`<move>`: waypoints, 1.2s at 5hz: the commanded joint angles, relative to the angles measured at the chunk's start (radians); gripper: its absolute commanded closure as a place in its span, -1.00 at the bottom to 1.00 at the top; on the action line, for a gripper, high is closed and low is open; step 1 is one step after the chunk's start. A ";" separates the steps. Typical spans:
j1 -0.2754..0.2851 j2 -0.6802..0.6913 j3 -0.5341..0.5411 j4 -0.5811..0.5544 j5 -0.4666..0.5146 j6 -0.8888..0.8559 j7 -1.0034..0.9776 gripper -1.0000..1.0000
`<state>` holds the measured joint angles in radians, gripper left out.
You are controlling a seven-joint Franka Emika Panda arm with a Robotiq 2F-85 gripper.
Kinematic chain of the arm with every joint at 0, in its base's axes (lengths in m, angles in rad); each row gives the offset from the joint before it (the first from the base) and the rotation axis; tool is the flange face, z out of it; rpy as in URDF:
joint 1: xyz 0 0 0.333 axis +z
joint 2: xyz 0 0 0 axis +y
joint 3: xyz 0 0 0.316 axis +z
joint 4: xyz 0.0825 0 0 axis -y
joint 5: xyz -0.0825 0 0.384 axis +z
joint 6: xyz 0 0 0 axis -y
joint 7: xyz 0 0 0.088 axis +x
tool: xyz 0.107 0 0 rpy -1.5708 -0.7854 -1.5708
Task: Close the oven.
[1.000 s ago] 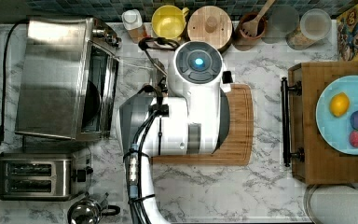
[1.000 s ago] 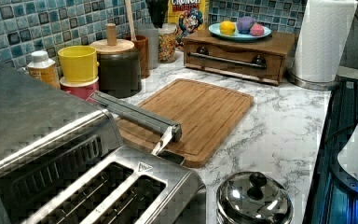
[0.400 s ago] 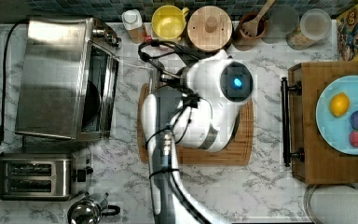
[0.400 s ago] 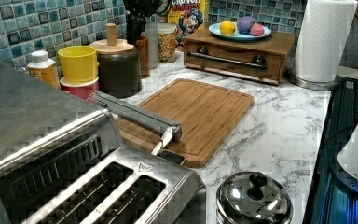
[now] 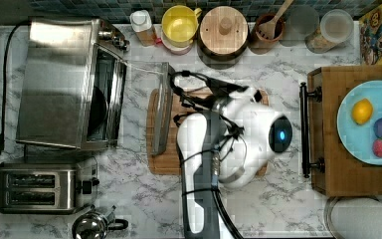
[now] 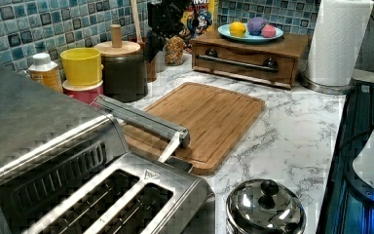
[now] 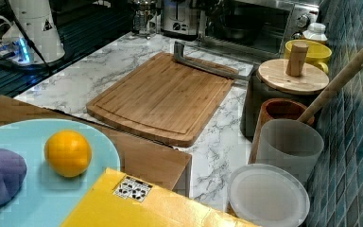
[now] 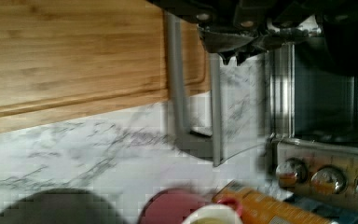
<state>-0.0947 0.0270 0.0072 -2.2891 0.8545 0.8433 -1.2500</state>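
Standing open, the oven (image 5: 64, 84) has its door (image 5: 163, 112) dropped flat over the cutting board (image 5: 161, 164); the gripper (image 8: 235, 46) hovers above that door, its claw state unclear.

Even, bright kitchen light falls over my arm (image 5: 214, 164); glare streaks the oven (image 5: 54, 82), and my wrist view is blurred and blocky.

Oven (image 5: 59, 82) behind toaster (image 5: 37, 187), beside cutting board (image 6: 209, 119).

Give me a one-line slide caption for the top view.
Franka arm above the cutting board, beside the oven with its door folded down open.
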 commanded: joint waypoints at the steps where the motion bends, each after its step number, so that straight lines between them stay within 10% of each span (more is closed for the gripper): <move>1: 0.026 0.074 0.034 -0.027 0.193 0.011 -0.187 1.00; 5: 0.008 0.141 0.059 0.004 0.599 0.033 -0.562 1.00; 6: 0.006 0.186 0.077 0.046 0.537 0.017 -0.512 1.00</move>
<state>-0.0814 0.2544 0.0504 -2.3672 1.4307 0.8691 -1.7217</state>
